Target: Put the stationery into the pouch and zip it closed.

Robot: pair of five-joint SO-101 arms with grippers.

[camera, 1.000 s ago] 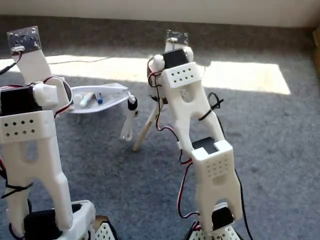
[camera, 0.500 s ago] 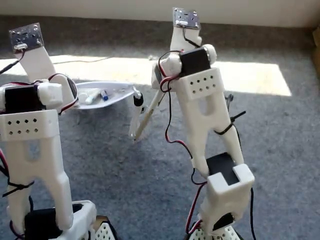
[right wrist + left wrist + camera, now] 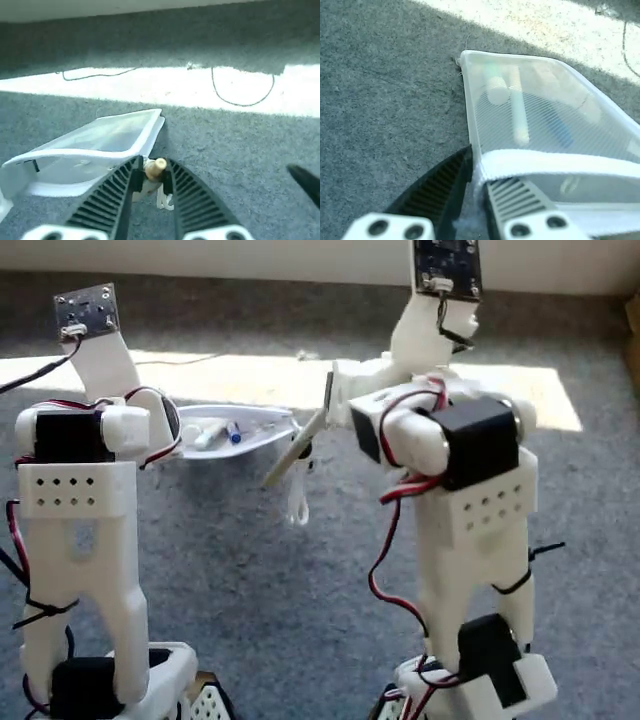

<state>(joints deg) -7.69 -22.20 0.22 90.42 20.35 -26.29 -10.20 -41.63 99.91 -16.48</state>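
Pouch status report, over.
Left gripper shut on rim of translucent white mesh pouch. Right gripper shut on beige wooden pencil, near pouch. Pens inside; pouch unzipped. No obstruction seen.

My high camera sits at 6 o'clock, looking down toward 12; all three views share the pouch (image 3: 255, 435), my left wrist camera nearest.

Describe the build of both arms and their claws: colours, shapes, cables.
The left arm and right arm are white plastic shells with rows of small round holes, black motor blocks at the joints, and red and black cables looping alongside. A small circuit board tops each wrist. The left claw and right claw have black ribbed fingers on white bases.
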